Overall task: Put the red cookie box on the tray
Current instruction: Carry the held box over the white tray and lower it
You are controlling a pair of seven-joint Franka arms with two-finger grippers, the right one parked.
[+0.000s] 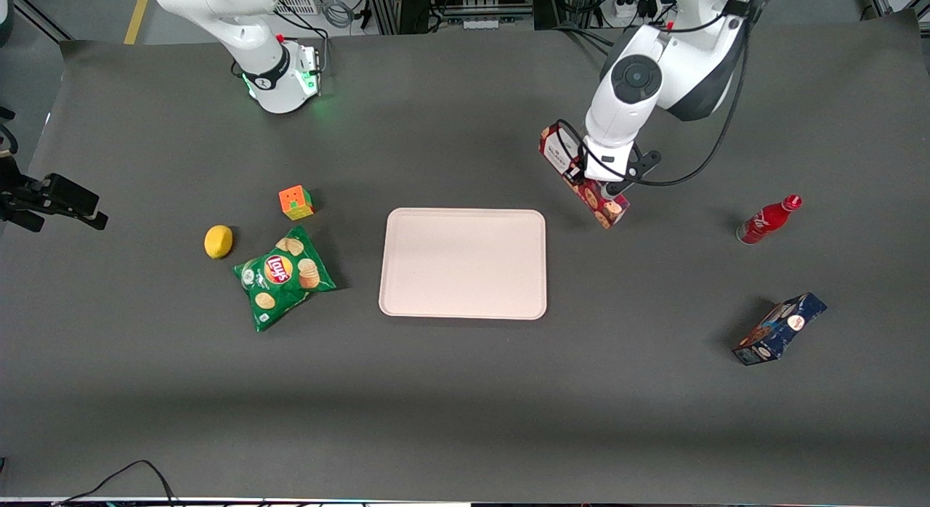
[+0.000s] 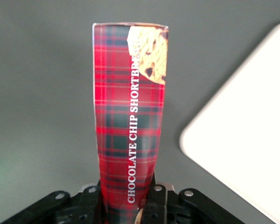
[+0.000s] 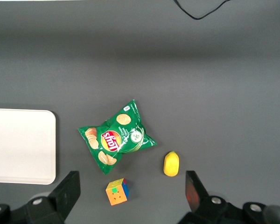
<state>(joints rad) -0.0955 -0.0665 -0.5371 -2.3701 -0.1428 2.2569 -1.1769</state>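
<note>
— One carton up: gripper (image 1: pixel 597 179) clamped on the red cookie box (image 1: pixel 583 187)?
— Yes, fingers shut on its midsection, box tilted, just beside the tray (image 1: pixel 463 263) toward the working arm's end

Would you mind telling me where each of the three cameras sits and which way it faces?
Front view: high up, facing both arms, looking down on the tray; the gripper grips the red cookie box beside it.
Left wrist view: on the working arm, looking along the box past the gripper.
Right wrist view: on the parked arm, looking down on the chips bag, lemon, cube.
All three share the tray.
</note>
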